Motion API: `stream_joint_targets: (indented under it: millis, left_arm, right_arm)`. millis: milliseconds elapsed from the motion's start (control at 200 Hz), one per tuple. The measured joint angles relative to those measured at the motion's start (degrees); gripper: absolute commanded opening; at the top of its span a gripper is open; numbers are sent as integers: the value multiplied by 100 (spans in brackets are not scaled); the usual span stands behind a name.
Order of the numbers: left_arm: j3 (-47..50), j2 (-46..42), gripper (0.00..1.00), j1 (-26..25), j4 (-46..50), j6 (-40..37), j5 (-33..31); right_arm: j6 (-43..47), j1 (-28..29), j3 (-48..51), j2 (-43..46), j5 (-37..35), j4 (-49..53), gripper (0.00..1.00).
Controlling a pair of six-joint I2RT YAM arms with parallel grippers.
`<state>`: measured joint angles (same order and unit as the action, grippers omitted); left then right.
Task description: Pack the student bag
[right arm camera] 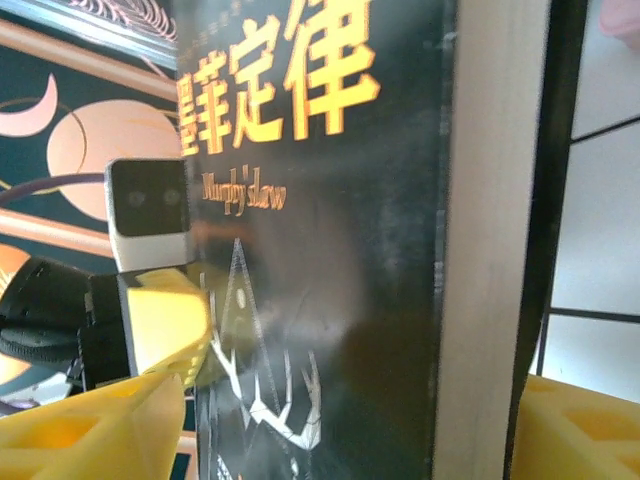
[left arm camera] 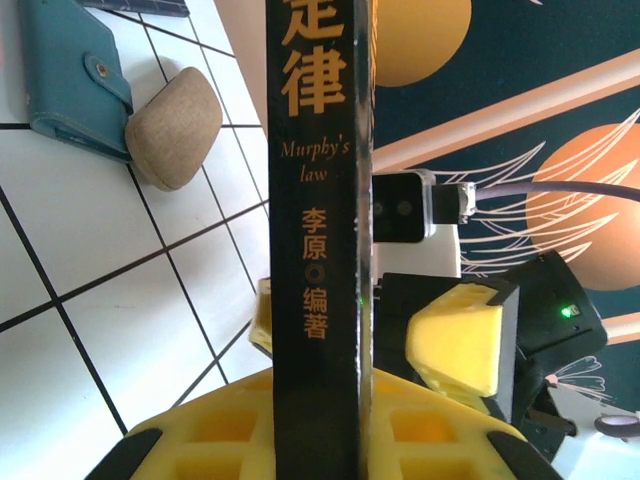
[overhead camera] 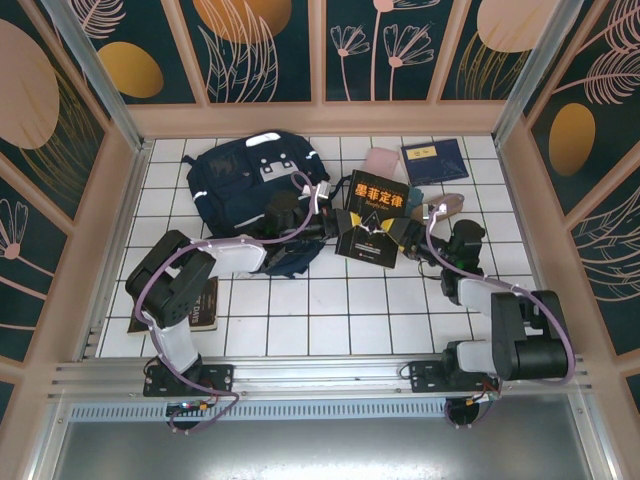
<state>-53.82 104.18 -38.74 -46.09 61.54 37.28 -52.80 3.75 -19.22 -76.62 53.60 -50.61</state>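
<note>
Book [left arm camera: 320,250] | spine "Murphy's law" (Chinese title above) | left tool [left arm camera: 320,430] clamps it

Teal wallet [left arm camera: 70,75] lies beside, perhaps touching, a beige pouch [left arm camera: 175,125]

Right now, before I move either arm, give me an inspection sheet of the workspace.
Surface: white tiled table.
Job's things: student bag lying rear left; black book, "Murphy's law", held up between the arms.
Clutter: navy book, pink item, teal wallet and beige pouch rear right; dark book partly under the left arm.
Grippers: left pincer shut on the black book; right pincer jaws apart, astride the same book.
Cables: lilac cables run along both arms; the left one loops beside the bag.
Surroundings: leaf-patterned wall panels; nothing seen intruding.
</note>
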Motion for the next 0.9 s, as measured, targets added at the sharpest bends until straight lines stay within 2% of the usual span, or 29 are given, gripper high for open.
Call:
stream_joint_targets:
  millis: [150,460,651,791,901]
  left_arm:
    - [0,0,0,0,-192,258,160]
    - [0,15,0,2,-1016,949,411]
    - [0,136,0,13,-1279,1073,435]
    - [0,170,0,50,-1150,894,431]
    - [0,170,0,140,-826,577,422]
  right_arm:
    - [-103,9,0,-352,7,-177,99]
    - [-761,83,0,-713,186,-1182,99]
    - [-1309,190,0,-791,350,-1836,99]
    - [-1486,225,0,-675,424,-1939,92]
    - [-1384,225,0,-262,435,-1602,85]
